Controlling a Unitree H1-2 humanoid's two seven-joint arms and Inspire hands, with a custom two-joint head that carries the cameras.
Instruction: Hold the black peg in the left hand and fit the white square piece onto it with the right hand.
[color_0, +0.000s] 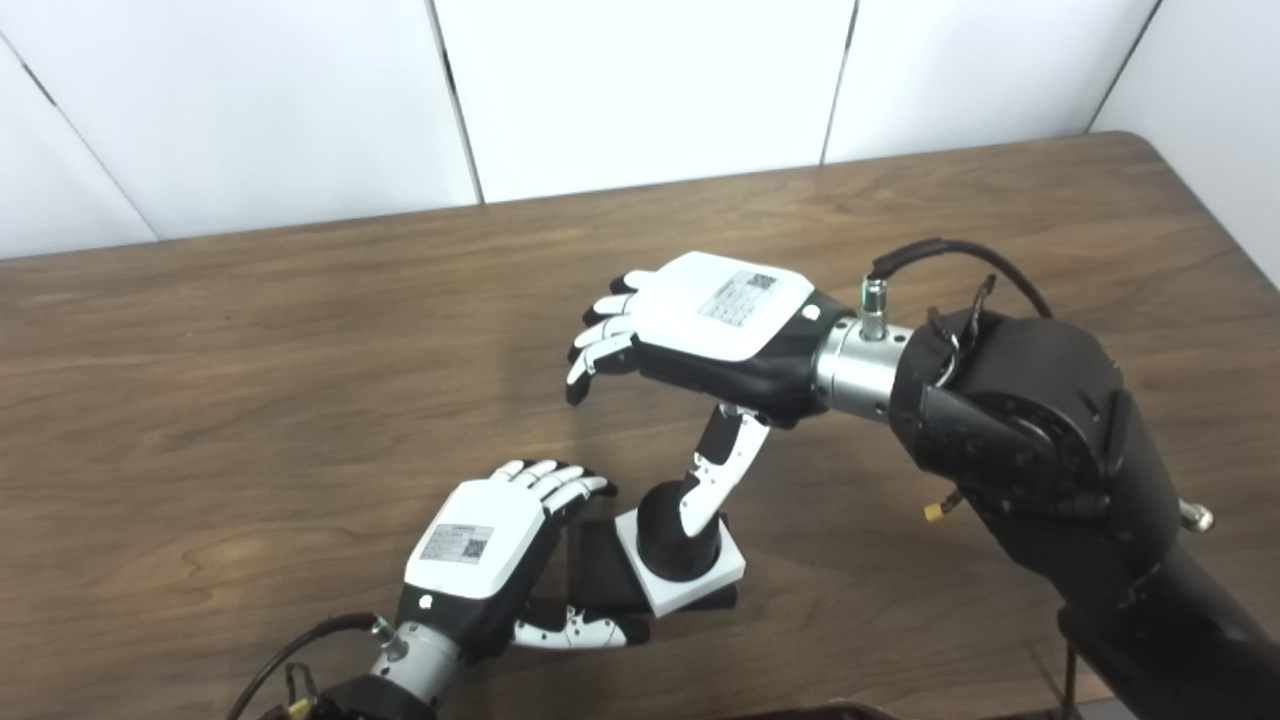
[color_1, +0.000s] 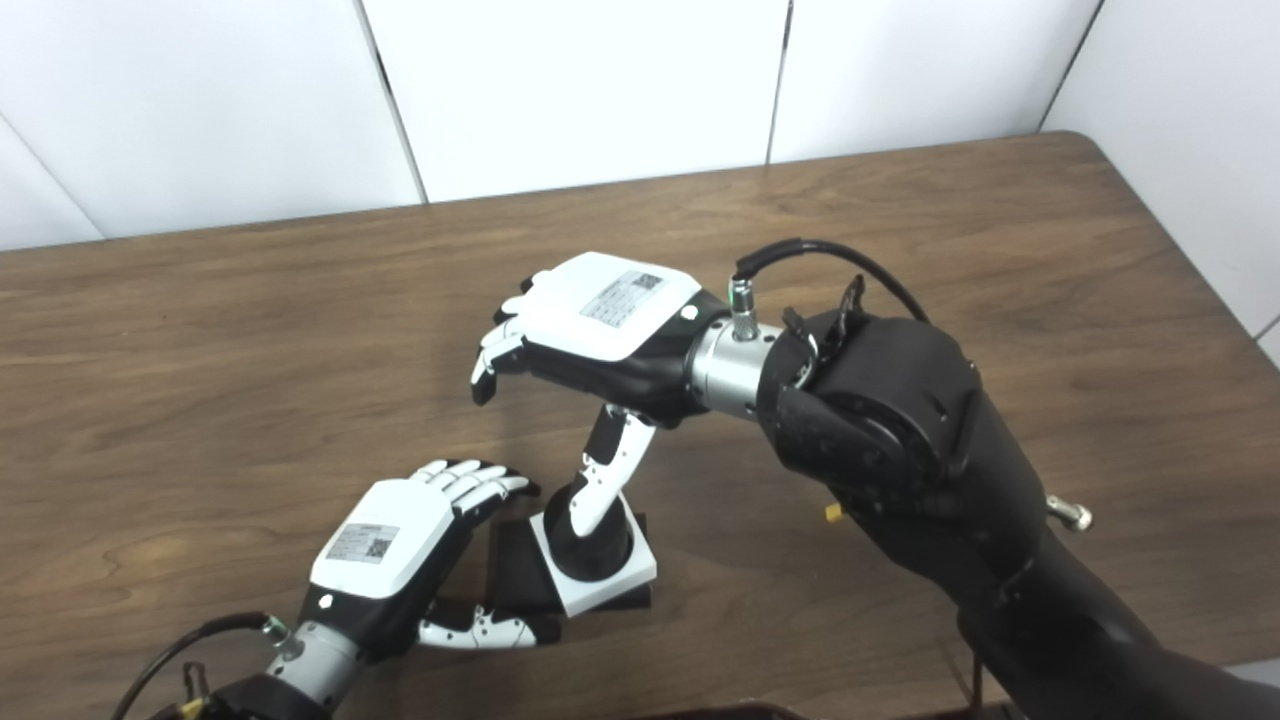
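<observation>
Wooden tabletop (color_0: 300, 330) is carrying everything, w/ both arms coming in low. Right hand (color_0: 700, 330) is hovering above the work, fingers spread, grasping nothing, thumb reaching down by the black peg (color_0: 665, 535), probably after seating. Left hand (color_0: 490, 550) is resting beside the black base w/ fingers stretched out. White square piece (color_0: 690, 580) is sitting around the peg already, near the front edge.

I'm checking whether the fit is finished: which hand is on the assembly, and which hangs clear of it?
The left hand flanks the black peg's base. The right hand hangs above, only its thumb reaching the peg in the white square piece.
</observation>
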